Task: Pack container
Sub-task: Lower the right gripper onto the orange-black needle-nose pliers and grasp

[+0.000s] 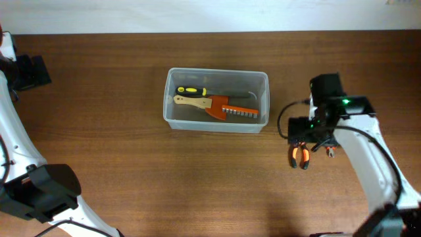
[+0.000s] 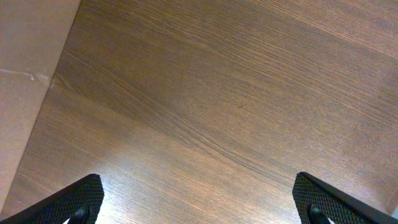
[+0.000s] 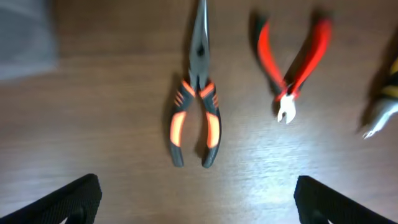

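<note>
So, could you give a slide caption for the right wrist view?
Open right end effector above orange-black long-nose pliers and red cutters on the wooden table.

Our left arm (image 1: 16, 141) is made of smooth white links joined by a bulky black joint housing (image 1: 41, 192), far back from the fingers. Our left gripper (image 2: 196, 183) ends in matte black fingers (image 2: 81, 200) with rounded tips and a fine dotted grid moulded into the surface. Our right arm (image 1: 365, 161) has the same white shell. Just behind its fingers sits a boxy black wrist block (image 1: 327, 92) with a small green light (image 1: 343, 102) glowing on it, and thin black cables (image 1: 284, 122) loop out beside that block. Our right gripper (image 3: 196, 183) carries matching black fingers (image 3: 74, 200) with the same grid texture.
</note>
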Controlling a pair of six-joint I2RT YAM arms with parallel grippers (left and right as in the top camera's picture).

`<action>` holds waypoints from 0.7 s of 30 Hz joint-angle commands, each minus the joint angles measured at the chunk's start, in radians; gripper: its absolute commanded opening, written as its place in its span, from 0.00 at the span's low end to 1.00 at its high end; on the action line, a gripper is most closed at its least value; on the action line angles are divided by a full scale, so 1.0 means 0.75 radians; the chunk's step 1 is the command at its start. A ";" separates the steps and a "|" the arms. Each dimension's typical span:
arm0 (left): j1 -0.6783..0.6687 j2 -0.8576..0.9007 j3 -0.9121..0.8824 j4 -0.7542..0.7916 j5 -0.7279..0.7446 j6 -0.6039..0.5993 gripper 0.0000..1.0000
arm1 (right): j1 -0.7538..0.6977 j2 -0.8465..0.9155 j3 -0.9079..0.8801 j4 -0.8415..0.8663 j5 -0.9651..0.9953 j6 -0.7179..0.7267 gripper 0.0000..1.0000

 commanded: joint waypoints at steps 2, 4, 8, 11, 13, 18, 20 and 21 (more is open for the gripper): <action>0.004 -0.033 0.023 -0.001 0.010 -0.013 0.99 | -0.087 0.051 -0.035 0.052 -0.081 0.012 0.99; 0.004 -0.033 0.023 -0.001 0.010 -0.013 0.99 | -0.128 0.079 -0.035 0.061 -0.136 -0.018 0.99; 0.004 -0.033 0.023 -0.001 0.010 -0.013 0.99 | -0.199 0.140 -0.035 0.064 -0.166 -0.031 0.99; 0.004 -0.033 0.023 -0.001 0.010 -0.013 0.99 | -0.235 0.194 -0.035 0.065 -0.173 -0.032 1.00; 0.004 -0.033 0.023 -0.001 0.010 -0.013 0.99 | -0.239 0.226 -0.035 0.066 -0.206 -0.032 0.96; 0.004 -0.033 0.023 -0.001 0.010 -0.013 0.99 | -0.228 0.318 -0.035 0.076 -0.195 -0.062 0.82; 0.004 -0.033 0.023 -0.001 0.010 -0.013 0.99 | -0.232 0.354 -0.035 0.091 -0.160 -0.062 0.79; 0.004 -0.033 0.023 -0.001 0.010 -0.013 0.99 | -0.236 0.370 -0.035 0.096 -0.140 -0.062 0.79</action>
